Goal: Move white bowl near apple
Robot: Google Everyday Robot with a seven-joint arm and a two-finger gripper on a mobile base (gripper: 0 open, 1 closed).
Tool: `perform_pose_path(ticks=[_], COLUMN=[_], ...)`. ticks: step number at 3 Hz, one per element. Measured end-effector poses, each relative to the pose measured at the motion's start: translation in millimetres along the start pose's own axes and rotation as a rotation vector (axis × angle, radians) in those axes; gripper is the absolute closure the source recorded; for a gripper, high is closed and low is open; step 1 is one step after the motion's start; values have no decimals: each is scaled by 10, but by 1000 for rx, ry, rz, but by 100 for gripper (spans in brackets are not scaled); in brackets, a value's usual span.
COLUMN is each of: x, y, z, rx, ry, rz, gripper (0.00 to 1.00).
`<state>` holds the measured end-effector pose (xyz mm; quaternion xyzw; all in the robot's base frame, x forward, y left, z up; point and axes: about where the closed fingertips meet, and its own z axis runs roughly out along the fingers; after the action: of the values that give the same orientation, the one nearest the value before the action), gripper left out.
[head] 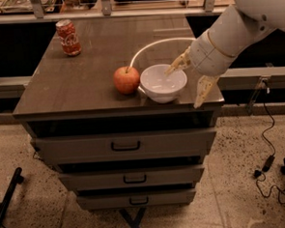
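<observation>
Centre frame: glossy white round bowl (162,83) on dark wood surface (82,76), just right of round red-orange apple (126,79), nearly touching. At bowl's right rim, the gripper (182,89); jaws wide, holding nothing. Bowl lies left of jaws.
</observation>
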<state>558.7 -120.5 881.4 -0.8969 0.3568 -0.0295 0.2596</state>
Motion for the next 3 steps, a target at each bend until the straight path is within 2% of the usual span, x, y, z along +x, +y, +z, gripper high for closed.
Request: perform_pose_path(ticks=[1,2,3], x=[99,319,533], y=[10,89,196], z=[-140,-466,-808], rx=[-1,36,92], ry=[11,59,142], rz=[20,83,162], gripper=[0,0,0])
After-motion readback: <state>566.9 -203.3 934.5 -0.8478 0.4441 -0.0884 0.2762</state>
